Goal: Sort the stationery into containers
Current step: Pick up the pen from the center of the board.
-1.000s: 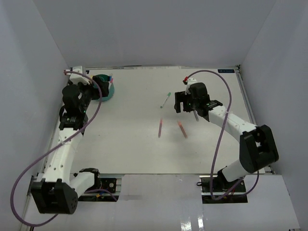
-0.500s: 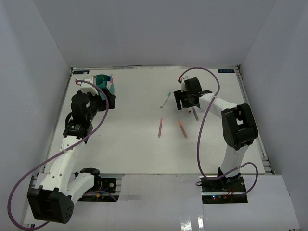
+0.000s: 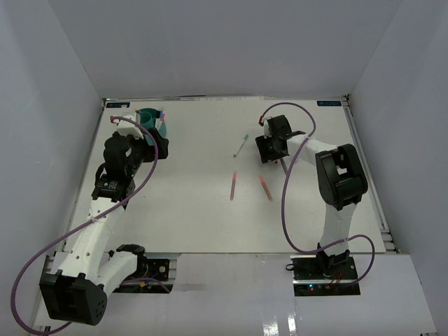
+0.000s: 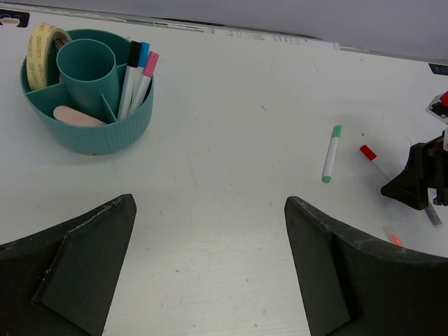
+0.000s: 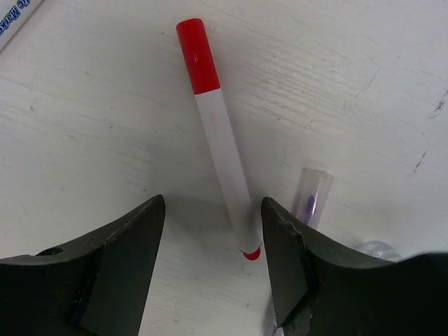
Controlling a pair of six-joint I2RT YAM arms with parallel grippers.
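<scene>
Right wrist view: the red-capped marker (image 5: 222, 150) lies flat on the desk (image 5: 105, 105), its lower end between the spread fingers of the right claw (image 5: 210, 217), nearer one finger and gripped by neither. A clear tube-like piece (image 5: 311, 196) beside it is half hidden behind that finger and hard to identify. The left claw (image 4: 210, 231) gapes wide, holding nothing, near the teal organizer (image 4: 105, 133).

OBSCURED | marker (image 5: 14, 23) cut off at top-left edge | clear-capped pen (image 5: 312, 197) lower end hidden behind right gripper (image 5: 212, 217) finger (image 5: 336, 287)
</scene>
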